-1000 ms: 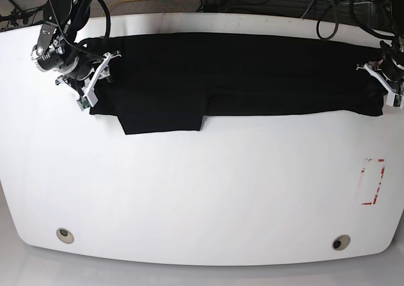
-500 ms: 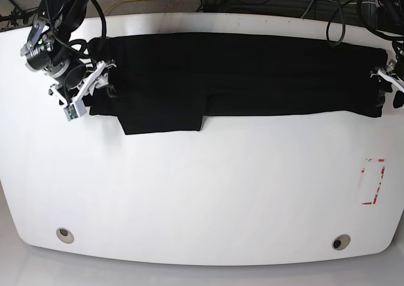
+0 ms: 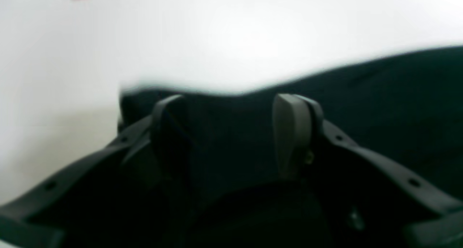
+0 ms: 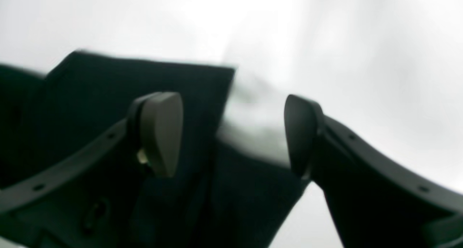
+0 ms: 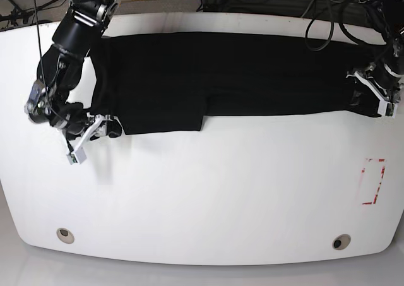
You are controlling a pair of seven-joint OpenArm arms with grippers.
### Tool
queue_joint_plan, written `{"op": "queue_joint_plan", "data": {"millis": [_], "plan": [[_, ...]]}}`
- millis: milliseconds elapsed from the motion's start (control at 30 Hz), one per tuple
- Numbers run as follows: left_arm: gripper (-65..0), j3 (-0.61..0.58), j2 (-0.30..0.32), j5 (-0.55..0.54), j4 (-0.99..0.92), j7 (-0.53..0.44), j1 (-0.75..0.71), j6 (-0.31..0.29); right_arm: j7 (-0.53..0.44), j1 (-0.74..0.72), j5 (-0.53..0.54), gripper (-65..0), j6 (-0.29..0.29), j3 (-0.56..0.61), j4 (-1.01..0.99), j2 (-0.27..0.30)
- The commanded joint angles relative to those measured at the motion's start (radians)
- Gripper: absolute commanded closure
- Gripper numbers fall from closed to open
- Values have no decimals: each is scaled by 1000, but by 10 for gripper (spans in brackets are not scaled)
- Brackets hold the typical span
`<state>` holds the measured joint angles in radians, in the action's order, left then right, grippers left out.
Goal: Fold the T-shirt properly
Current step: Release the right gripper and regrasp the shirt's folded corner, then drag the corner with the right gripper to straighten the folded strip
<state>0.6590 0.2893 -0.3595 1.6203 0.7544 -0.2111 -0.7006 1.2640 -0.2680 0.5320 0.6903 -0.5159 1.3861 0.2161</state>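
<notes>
The T-shirt (image 5: 221,74) lies flat as a long black band across the far half of the white desk (image 5: 208,191), plain black side up, stretching from one gripper to the other. A shorter flap of the cloth hangs lower along its near edge, closer to the right gripper.

The right gripper (image 5: 95,129) sits at the near corner of the shirt's end on the base view's left. In the right wrist view its 2 fingers (image 4: 161,132) stand well apart, released, with nothing pinched between them. One finger is over black cloth; the other is over bare desk just past the cloth's edge. The shirt's corner reaches in between them from the side of the first finger.

The left gripper (image 5: 379,93) is at the opposite end of the shirt, on the base view's right, at the near edge of the cloth. In the left wrist view its 2 fingers (image 3: 291,132) are also spread, with black fabric filling the gap behind and below them. That view is blurred, so it appears the fingers are just above the cloth rather than gripping it, but contact cannot be told for certain.

Not far from the left gripper, toward the desk's near edge, is a red dashed rectangle mark (image 5: 373,181). 2 round holes (image 5: 65,235) are set near the desk's front corners.
</notes>
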Motion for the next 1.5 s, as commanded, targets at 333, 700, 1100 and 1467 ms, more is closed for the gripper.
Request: {"op": "queue_joint_plan", "data": {"millis": [333, 700, 1100, 1467], "plan": [[-337, 87, -32, 132, -15, -9, -14, 2, -14, -130, -103, -414, 8, 107, -182, -40], [-337, 91, -28, 132, -58, -11, -14, 2, -43, -89, -103, -203, 8, 107, -184, -74], [-337, 84, -28, 135, -58, -11, -14, 2, -31, -17, 55, 0, 8, 99, -14, -76], [-337, 84, -28, 138, -59, -11, -14, 2, 29, 246, 345, 0, 8, 21, 207, -43]]}}
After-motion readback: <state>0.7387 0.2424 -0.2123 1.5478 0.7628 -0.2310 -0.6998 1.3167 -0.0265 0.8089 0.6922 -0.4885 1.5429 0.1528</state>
